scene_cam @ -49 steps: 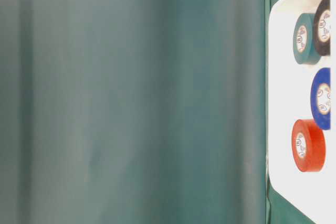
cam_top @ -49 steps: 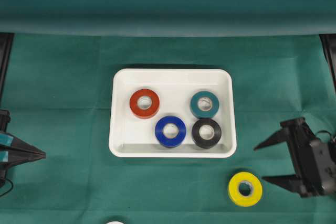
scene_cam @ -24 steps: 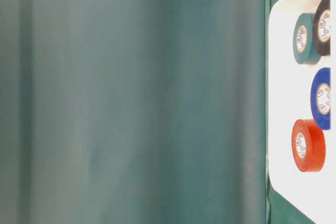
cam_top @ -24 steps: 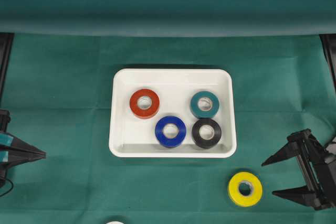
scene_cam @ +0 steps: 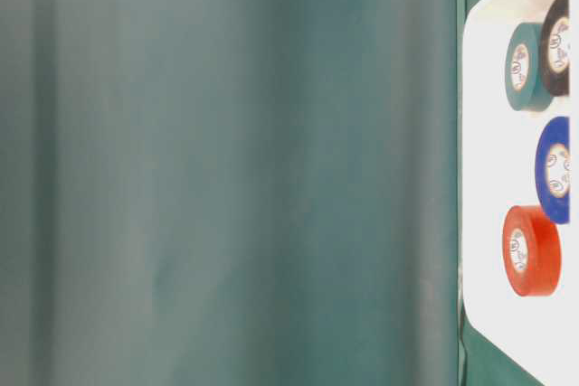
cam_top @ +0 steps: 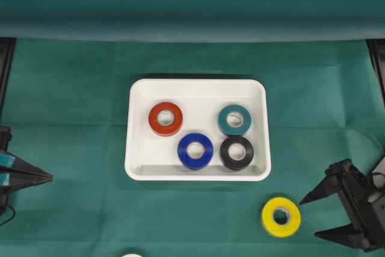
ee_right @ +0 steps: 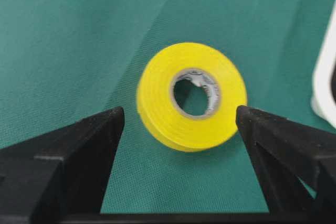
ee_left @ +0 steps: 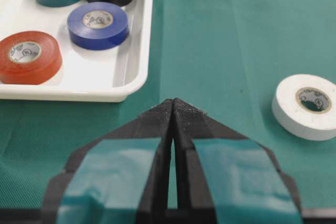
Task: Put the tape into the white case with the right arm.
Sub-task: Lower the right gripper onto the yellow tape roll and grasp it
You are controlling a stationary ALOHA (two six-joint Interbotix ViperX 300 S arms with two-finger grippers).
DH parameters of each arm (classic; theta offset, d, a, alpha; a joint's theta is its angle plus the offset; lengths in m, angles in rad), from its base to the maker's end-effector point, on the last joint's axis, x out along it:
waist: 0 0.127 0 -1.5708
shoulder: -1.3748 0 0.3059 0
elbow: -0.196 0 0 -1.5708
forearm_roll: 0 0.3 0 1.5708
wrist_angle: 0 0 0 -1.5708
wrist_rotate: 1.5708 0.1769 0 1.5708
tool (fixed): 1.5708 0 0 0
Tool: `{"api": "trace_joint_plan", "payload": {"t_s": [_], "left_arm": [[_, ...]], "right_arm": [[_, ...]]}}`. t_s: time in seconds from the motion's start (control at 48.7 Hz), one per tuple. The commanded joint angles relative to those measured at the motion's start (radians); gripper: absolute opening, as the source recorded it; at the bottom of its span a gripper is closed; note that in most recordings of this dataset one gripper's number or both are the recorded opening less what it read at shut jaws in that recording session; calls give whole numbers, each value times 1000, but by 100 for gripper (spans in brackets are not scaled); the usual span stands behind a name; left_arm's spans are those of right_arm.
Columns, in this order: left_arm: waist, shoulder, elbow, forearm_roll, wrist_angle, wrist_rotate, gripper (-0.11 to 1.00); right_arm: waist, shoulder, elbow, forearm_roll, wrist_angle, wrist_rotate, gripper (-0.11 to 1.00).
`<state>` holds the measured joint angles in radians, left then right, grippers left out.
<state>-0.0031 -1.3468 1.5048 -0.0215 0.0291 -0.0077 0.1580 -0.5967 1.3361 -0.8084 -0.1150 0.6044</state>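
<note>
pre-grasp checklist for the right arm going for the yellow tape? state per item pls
1. Right end effector open, empty: ok.
2. Yellow tape flat on the cloth, apart from the white case: ok.
3. Tape lined up between the fingers in the right wrist view: ok.
4. Fingers around the tape: not ok, still short of it.
5. Free space in the case beside the four rolls: ok.
6. Left end effector shut, away from the tape: ok.

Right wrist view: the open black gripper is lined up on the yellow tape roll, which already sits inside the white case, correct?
Not quite. The yellow tape roll lies on the green cloth outside the glossy white rectangular case, as the overhead view shows. The open black right gripper is lined up on it.
</note>
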Motion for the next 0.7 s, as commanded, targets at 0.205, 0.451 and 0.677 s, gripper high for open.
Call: {"api": "trace_joint_plan", "payload": {"t_s": [0.205,0.451,0.677], "left_arm": [[12,8,-11,-2,-5,0,0],[12,9,-11,-2,-5,0,0],[12,9,-11,-2,-5,0,0]], "right_arm": [[17,137,-101,2,-6,0,62],[31,255,-149,2,-11,0,62],[31,270,-155,2,-6,0,62]]}}
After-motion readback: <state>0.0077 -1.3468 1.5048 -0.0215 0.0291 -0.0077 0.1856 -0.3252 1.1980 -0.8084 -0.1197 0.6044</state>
